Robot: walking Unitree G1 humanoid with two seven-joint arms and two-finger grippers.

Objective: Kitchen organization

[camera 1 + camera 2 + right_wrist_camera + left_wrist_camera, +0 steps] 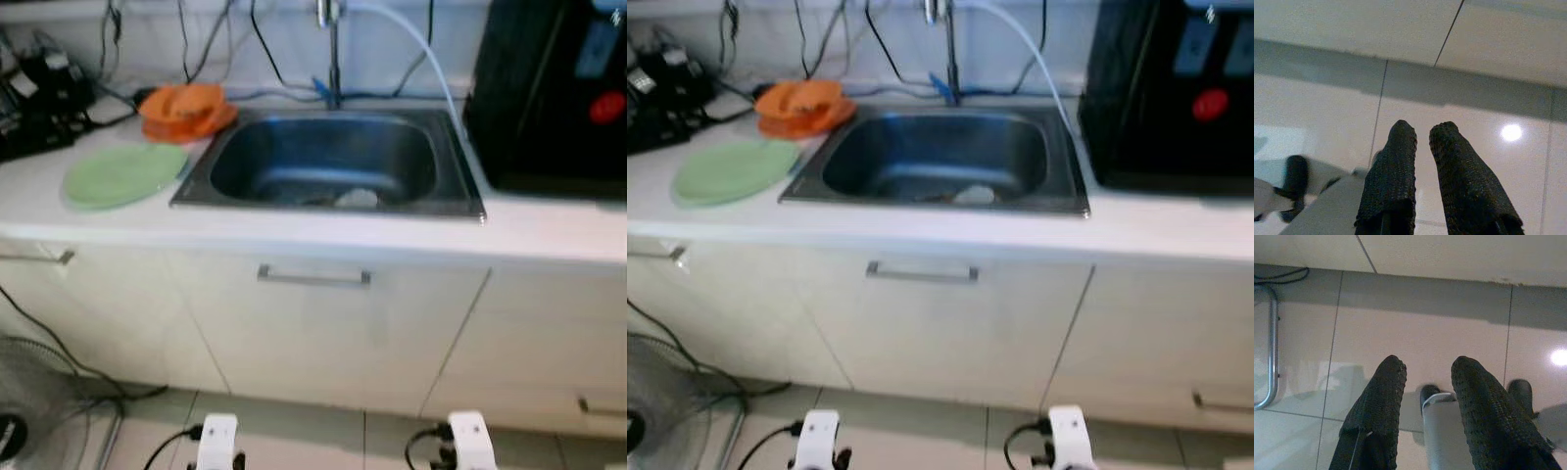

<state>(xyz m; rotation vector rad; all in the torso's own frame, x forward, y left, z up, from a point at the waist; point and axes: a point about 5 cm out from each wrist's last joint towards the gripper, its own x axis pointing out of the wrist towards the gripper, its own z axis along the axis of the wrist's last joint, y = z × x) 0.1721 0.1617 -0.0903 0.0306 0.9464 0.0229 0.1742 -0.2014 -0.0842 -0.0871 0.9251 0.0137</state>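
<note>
You are at the approach step: both arms hang idle, left gripper (1422, 377) with jaws parted on nothing, right gripper (1422, 134) slightly parted. The flat green round plate (122, 174) and orange plastic dishes (186, 110) lie on the white desk (323, 227), left of the steel sink (328, 162) (something pale lies inside). Next, raise an arm to them.

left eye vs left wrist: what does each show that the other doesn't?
Left eye view: the counter with a steel sink, a green plate lying beside the sink on the robot's left, orange dishes behind the plate, a faucet, a black appliance on the right, and a cabinet handle.

Left wrist view: the left gripper, jaws apart and holding nothing, pointing at the floor, plus a metal tube frame.

Both: pale floor tiles and the cabinet base.
</note>
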